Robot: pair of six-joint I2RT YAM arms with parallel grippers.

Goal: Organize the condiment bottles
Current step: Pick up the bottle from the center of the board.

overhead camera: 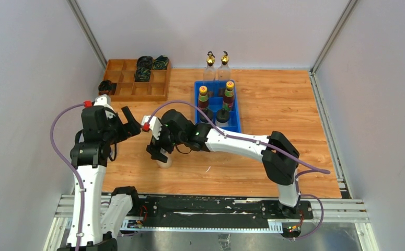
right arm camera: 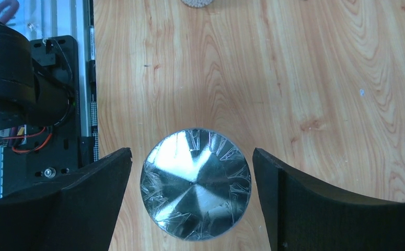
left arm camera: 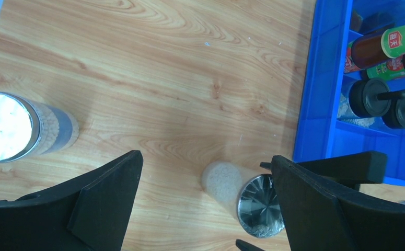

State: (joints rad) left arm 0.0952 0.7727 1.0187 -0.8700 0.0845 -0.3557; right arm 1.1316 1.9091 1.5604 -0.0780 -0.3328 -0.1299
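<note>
Straddling a silver-lidded shaker [right arm camera: 196, 183], the right gripper [right arm camera: 192, 154] hangs over it with its jaws wide; bare wood shows between the lid and each finger, so nothing is held; in the top view this shaker stands on the table [overhead camera: 284, 115], nearer the arms than the blue bin [overhead camera: 196, 102] and to its left, apart from it. Over the wood beside it, the left gripper [left arm camera: 205, 159] is wide too and holds nothing; its wrist view shows a second shaker [left arm camera: 12, 128] standing at the left edge of the picture, well apart from the first one, which shows near that gripper's right finger. Inside the blue bin stand two dark bottles [overhead camera: 203, 98] with yellow caps toward the back, and two black-capped jars [overhead camera: 222, 116] toward the front, side by side; at the very back of the bin, two tall clear gold-spouted bottles [overhead camera: 209, 70] stand next to each other. A wooden tray [overhead camera: 132, 89] with compartments lies at the back left; black cable coils [overhead camera: 145, 63] fill some of them.
</note>
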